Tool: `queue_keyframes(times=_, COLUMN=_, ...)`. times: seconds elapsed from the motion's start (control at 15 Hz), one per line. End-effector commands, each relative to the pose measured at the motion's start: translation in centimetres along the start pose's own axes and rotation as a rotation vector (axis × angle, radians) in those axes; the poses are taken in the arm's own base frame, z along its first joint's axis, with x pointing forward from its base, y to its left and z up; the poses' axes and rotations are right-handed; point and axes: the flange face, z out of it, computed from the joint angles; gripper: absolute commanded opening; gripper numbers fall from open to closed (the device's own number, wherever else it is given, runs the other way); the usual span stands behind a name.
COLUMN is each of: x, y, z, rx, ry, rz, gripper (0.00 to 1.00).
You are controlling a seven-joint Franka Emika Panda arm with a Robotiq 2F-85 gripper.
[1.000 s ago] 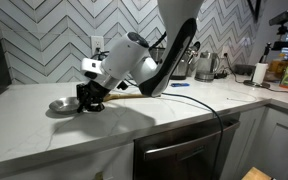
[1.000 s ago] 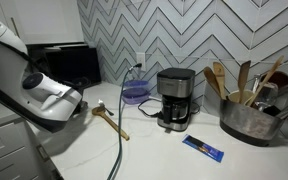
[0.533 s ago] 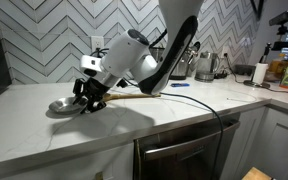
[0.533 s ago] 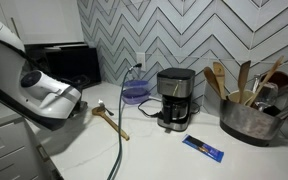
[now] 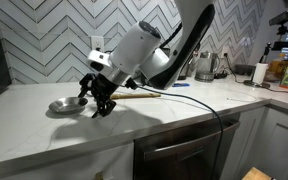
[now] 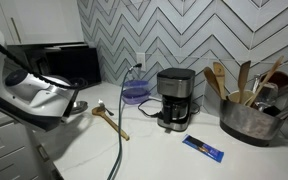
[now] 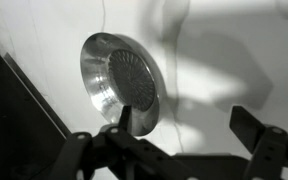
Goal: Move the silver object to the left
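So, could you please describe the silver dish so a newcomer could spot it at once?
On the white counter under the chevron tiles, look beside the open gripper. The dish lies flat there: small, round, shallow and shiny metal, unlike the wooden spoon nearby.

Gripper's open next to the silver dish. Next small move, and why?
Probably retract up and away. The gripper hangs open and empty just beside the silver object, which lies flat on the counter, seemingly clear of both fingers. Lifting straight off should avoid nudging it.
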Motion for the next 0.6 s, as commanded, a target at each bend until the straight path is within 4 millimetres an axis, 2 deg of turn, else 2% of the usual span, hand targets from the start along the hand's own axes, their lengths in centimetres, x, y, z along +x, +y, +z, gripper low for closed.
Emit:
queue_keyframes(times=0.0, x=-0.3, y=0.1, z=-5.2, rx=-0.042, ry=0.029, rz=0.19, gripper=1.0)
queue_keyframes(times=0.07, x=-0.5, y=0.9, z=-6.5, rx=-0.065, ry=0.044, rz=0.235, gripper=1.0)
queue_keyframes(times=0.2, x=-1.7, y=1.1, z=-7.9, rx=-0.077, ry=0.043, rz=0.367, gripper=0.99)
queue_keyframes(times=0.53, x=-6.2, y=1.8, z=-11.5, rx=-0.151, ry=-0.074, rz=0.628, gripper=1.0)
